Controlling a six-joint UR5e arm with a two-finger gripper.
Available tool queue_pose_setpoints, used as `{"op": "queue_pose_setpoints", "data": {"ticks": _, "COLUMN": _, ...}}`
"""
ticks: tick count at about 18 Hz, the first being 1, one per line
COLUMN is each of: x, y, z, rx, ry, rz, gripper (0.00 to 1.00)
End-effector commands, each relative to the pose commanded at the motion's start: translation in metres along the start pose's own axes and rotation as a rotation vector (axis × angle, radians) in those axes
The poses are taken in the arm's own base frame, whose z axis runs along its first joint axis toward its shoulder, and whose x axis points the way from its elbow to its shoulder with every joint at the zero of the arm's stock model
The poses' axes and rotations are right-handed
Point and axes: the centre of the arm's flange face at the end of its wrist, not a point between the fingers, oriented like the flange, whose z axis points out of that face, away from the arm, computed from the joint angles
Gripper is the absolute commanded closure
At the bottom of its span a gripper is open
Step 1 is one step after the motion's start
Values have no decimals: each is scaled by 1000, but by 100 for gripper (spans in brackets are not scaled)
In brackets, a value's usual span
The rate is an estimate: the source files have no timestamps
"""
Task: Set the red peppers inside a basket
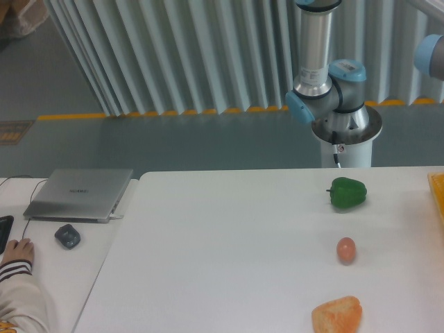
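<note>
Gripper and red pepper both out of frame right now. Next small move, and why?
Probably lower and release over the basket, though I can't confirm it. Only a yellow sliver of the basket shows at the right edge; neither gripper nor red pepper is visible. The green pepper sits untouched on the table.

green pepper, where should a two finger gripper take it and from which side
Probably from straight above, fingers closing across the wide lobed body of the green pepper. It sits on the white table, stem nub pointing left, so avoid pinching there.
</note>
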Motion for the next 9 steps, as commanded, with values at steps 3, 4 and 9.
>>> {"op": "queue_pose_setpoints", "data": {"ticks": 3, "x": 7, "y": 15, "z": 7, "rx": 2, "ry": 13, "rz": 66, "gripper": 51}}
{"op": "queue_pose_setpoints", "data": {"ticks": 4, "x": 7, "y": 18, "z": 8, "rx": 3, "ry": 15, "rz": 74, "gripper": 52}}
{"op": "queue_pose_setpoints", "data": {"ticks": 9, "x": 13, "y": 36, "z": 9, "rx": 6, "ry": 19, "rz": 42, "gripper": 24}}
